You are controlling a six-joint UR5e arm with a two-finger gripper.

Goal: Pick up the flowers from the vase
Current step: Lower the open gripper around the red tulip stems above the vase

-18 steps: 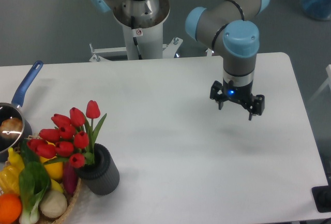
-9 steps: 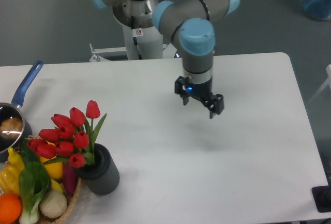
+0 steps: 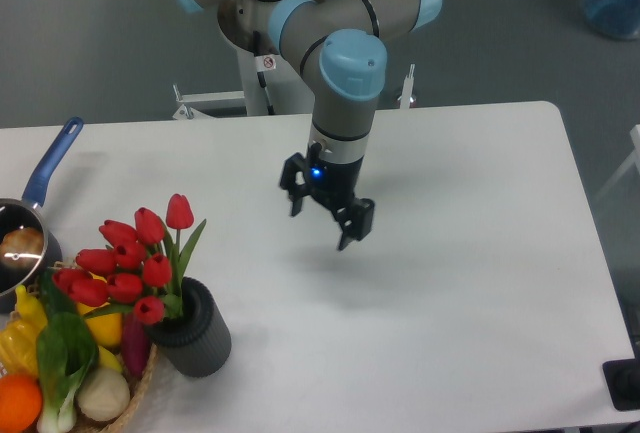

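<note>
Gripper (image 3: 326,209) hangs released and empty above mid-desk (image 3: 480,253), well apart from the flowers (image 3: 130,263) standing in the vase (image 3: 195,331) at front left. Tulips look light, soft, easily crushed; grasping the bunched stems just above the rim seems safest.

Gripper (image 3: 325,206) is held open above mid-surface (image 3: 470,283), nothing gripped, well apart from flowers (image 3: 130,263). Flowers are seated in vase (image 3: 195,331) near front-left corner. A vegetable basket (image 3: 70,383) touches the vase; a blue-handled pan (image 3: 25,233) is seen at left edge.
</note>
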